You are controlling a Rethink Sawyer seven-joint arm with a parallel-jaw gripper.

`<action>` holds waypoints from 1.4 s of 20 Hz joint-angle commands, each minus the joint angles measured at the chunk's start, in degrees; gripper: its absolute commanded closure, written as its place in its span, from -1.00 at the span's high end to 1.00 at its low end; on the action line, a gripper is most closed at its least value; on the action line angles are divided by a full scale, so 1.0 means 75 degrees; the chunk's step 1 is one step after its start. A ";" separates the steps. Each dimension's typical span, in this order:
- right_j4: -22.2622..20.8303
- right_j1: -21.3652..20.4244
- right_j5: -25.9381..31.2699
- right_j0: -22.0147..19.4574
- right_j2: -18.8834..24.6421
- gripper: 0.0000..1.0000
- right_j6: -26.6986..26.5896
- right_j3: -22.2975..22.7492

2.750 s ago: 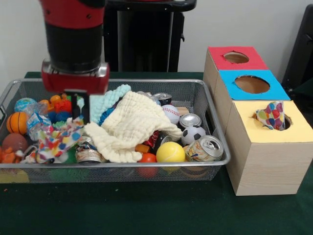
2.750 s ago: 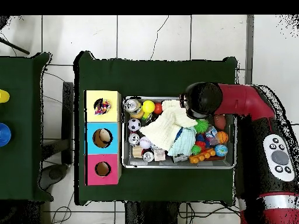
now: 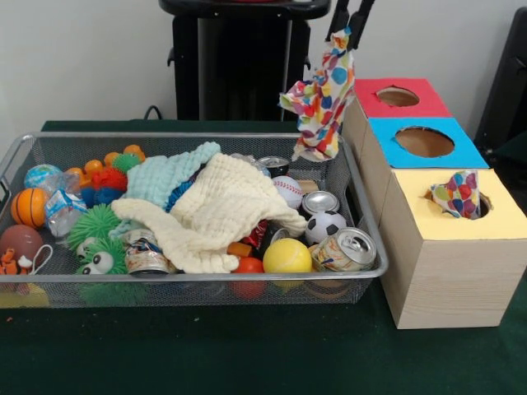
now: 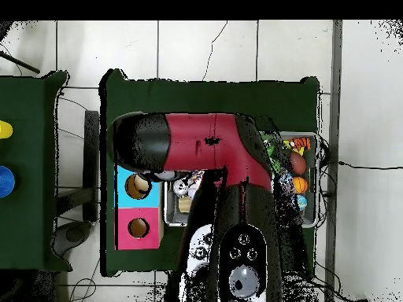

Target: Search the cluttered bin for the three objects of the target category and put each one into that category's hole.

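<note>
The gripper [image 3: 348, 23] shows only as two black fingertips at the top edge of the front view. It is shut on a spotted cloth [image 3: 321, 95], which hangs high in the air over the right end of the wire mesh bin [image 3: 206, 278], just left of the red box. A second spotted cloth [image 3: 457, 194] sticks out of the hole of the yellow box [image 3: 445, 247]. I see no third spotted cloth. In the overhead view the red arm [image 4: 197, 141] covers the gripper, the yellow box and most of the bin [image 4: 316, 181].
The bin holds a cream waffle cloth [image 3: 218, 210], a mint-green cloth [image 3: 165, 177], balls, cans and spiky toys. A blue box [image 3: 424, 141] and a red box [image 3: 398, 97] with empty holes stand behind the yellow one.
The gripper was low over the bin's left part, at the spotted cloth. Now it holds that cloth high up, at the bin's right end beside the boxes.
</note>
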 commanded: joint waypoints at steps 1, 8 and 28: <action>0.0402 0.0586 0.1071 0.0215 -0.0167 -1.00 0.2343 -0.0270; 0.0553 0.0939 0.1610 0.0590 -0.0289 -1.00 0.2646 -0.1077; 0.0790 0.2213 0.1230 0.1423 -0.0489 -1.00 0.3418 -0.2175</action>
